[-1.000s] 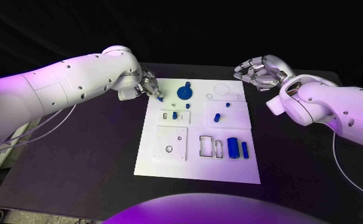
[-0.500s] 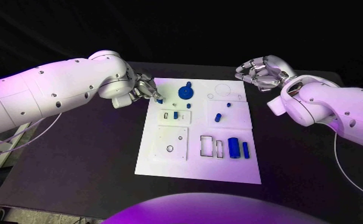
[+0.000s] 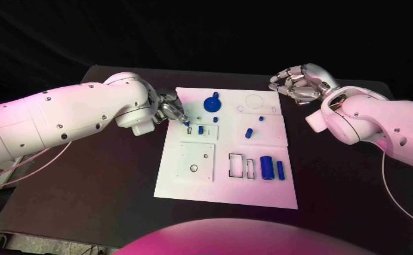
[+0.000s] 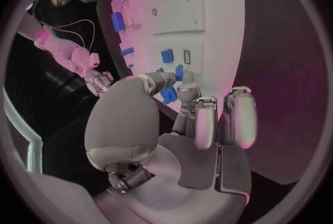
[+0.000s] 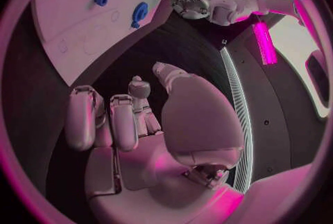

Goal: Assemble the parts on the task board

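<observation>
One blue peg upright in left robot hand.

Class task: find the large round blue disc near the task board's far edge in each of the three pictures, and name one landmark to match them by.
Head view: blue disc, far end of task board.
Left wrist view: I cannot pick it out.
Right wrist view: disc, near the board's edge.
Shared landmark: left hand.

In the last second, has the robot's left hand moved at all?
Yes. The left hand, pinching a small blue part, has shifted from the task board's far left corner toward the robot, along the left edge.
</observation>
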